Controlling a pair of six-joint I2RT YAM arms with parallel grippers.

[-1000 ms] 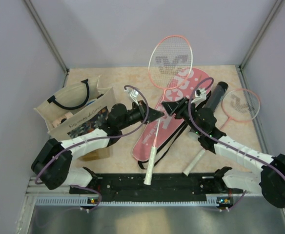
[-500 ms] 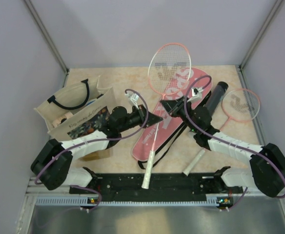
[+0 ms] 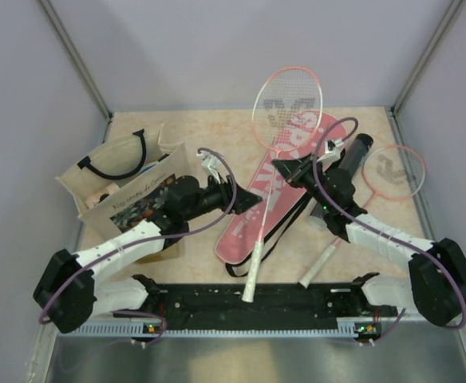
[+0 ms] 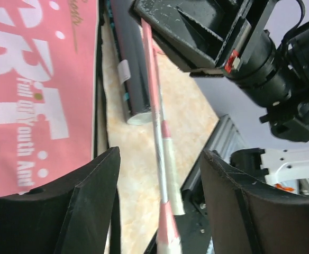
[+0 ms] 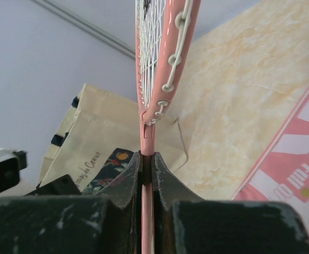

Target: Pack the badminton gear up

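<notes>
A pink-rimmed racket [image 3: 286, 105] hangs tilted above the pink "SPORT" cover [image 3: 253, 215], its white handle [image 3: 252, 281] pointing at the near edge. My right gripper [image 3: 286, 167] is shut on the pink shaft just below the head [image 5: 160, 53]; the right wrist view shows both jaws pressed on it [image 5: 148, 156]. My left gripper [image 3: 251, 200] stands open just left of the shaft [image 4: 155, 106], lower down, with its fingers [image 4: 93, 203] clear of it. A black tube [image 3: 353, 156] and the second racket [image 3: 392, 170] lie to the right of the cover.
A beige tote bag [image 3: 125, 182] with black handles stands at the left, with a brown cardboard box [image 3: 159, 252] in front of it. The second racket's handle [image 3: 317, 266] reaches towards the black base rail [image 3: 249, 302]. Grey walls close in the table.
My right gripper has shut on the racket's shaft below the head. My left gripper has opened and let the shaft go. The racket's head has swung a little right.
</notes>
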